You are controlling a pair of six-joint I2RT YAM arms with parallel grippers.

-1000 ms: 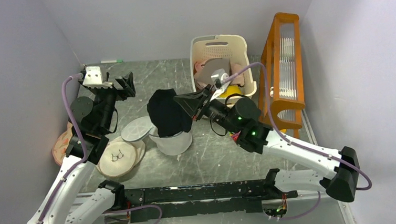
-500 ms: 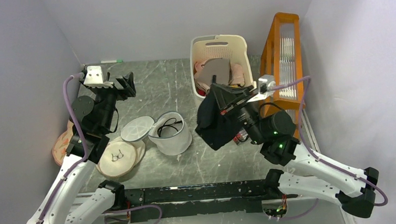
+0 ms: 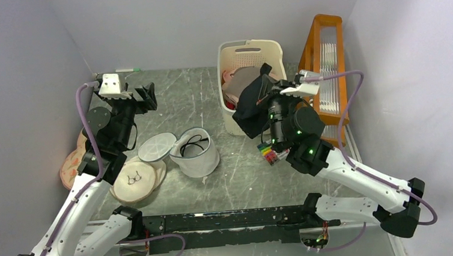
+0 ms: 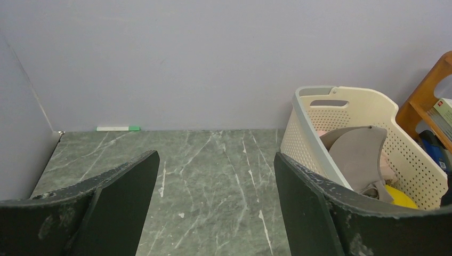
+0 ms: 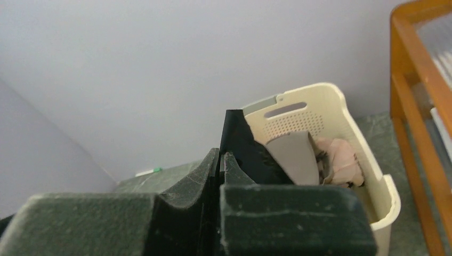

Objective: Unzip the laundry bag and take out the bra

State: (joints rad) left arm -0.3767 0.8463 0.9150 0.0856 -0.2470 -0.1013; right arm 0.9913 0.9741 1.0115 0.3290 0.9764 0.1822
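Bra (image 3: 248,111) is pinched tight in my right gripper (image 5: 220,159), dangling over the near-left rim of the cream basket (image 3: 248,45) at the table's (image 3: 239,178) far edge. Laundry bag (image 3: 197,154) sits unzipped mid-table. My left gripper (image 3: 145,97) hangs spread wide with nothing in it, near the far left corner.

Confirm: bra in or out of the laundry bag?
Out: the bra hangs from the right gripper at the basket, apart from the laundry bag.
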